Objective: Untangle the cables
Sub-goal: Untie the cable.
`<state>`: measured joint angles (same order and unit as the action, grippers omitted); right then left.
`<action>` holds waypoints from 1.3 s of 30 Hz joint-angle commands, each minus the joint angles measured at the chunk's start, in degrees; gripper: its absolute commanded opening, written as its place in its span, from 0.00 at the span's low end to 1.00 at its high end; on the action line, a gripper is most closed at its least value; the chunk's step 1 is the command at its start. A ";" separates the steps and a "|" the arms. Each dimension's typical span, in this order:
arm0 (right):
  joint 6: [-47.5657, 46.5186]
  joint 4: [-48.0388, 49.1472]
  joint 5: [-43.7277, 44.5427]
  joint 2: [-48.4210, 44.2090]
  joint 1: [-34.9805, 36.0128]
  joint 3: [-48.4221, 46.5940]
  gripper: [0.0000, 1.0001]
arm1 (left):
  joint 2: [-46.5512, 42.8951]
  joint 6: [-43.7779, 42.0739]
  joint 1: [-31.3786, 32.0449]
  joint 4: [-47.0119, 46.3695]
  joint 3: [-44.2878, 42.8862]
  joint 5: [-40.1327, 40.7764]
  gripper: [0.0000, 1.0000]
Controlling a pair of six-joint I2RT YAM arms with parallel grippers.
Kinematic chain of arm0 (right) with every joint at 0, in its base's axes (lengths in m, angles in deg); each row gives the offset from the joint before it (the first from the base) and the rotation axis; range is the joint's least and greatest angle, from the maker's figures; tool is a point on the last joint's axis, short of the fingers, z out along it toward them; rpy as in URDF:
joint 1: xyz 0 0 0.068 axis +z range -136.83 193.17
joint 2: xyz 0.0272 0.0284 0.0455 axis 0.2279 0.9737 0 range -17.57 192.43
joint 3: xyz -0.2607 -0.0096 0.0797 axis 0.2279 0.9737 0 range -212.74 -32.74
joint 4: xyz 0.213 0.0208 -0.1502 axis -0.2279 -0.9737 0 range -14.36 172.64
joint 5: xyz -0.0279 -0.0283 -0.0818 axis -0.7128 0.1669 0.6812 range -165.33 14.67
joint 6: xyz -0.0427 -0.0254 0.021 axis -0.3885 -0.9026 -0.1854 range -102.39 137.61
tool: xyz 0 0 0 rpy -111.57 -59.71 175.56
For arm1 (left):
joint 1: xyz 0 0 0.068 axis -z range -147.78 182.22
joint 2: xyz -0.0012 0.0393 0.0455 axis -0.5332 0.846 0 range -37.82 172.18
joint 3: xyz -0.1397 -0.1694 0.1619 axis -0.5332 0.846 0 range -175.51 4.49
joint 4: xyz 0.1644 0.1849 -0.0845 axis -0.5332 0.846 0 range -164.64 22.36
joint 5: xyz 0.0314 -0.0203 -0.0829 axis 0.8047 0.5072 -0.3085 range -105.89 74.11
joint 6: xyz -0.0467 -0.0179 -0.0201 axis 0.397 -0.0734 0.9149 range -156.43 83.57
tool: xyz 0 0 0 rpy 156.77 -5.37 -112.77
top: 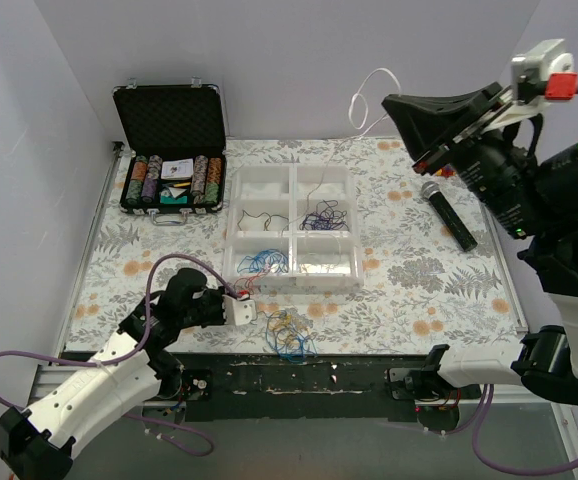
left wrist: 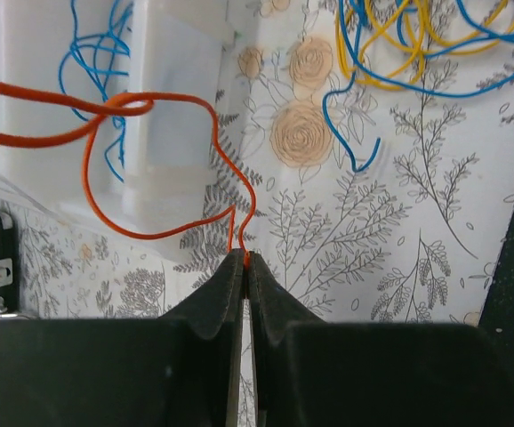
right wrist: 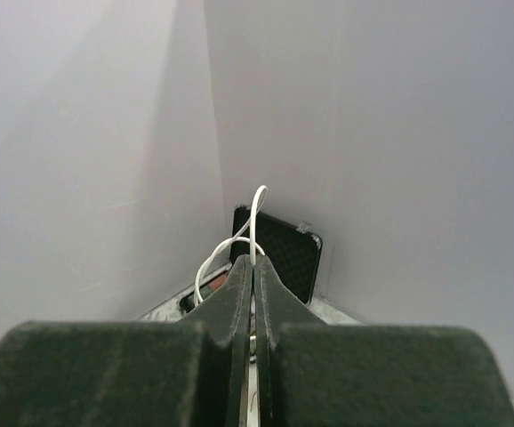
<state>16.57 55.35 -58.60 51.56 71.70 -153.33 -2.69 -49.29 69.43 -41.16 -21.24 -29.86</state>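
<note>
Over flowery table (top: 419, 270), pinching orange cable (left wrist: 155, 237) tight with left gripper (left wrist: 244, 258), by near left corner of tray (top: 292, 232). Pinching white cable (right wrist: 253, 218) tight with right gripper (right wrist: 252, 260), high past tray's far right. Lying tangled just before tray and inside it: cables (top: 289, 335).

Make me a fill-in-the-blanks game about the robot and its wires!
The wire in the left claw is coloured ___.
The wire in the right claw is coloured ___.
The microphone lies to the ___ of the white tray.
Missing words: orange, white, right.
</note>
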 commanded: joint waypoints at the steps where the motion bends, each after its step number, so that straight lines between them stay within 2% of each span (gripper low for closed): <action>1: -3.88 2.77 3.74 -0.83 0.19 -6.05 0.01 | -1.29 -1.37 -0.56 3.09 2.18 4.13 0.00; 11: -7.75 6.11 7.18 -3.82 0.19 -6.40 0.01 | -1.12 -1.55 -1.70 3.88 3.94 5.89 0.00; 16: -6.26 5.40 5.59 -2.41 0.19 -5.45 0.01 | 0.28 1.26 -1.97 0.11 -0.71 3.34 0.00; 24: -4.59 4.96 4.45 -0.57 0.19 -0.44 0.01 | 3.62 10.39 -2.67 -9.56 -17.21 -0.69 0.00; 30: -2.57 6.19 3.48 0.13 0.19 5.28 0.01 | 5.47 15.32 -2.67 -11.50 -30.41 -7.63 0.00; 39: -1.60 7.07 3.92 2.42 0.10 10.99 0.01 | 3.98 16.20 -2.67 -12.82 -37.54 -8.00 0.00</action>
<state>14.21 58.85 -55.10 54.22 71.70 -143.43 2.12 -34.21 67.03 -54.08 -56.80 -36.75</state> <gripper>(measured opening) 0.029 0.018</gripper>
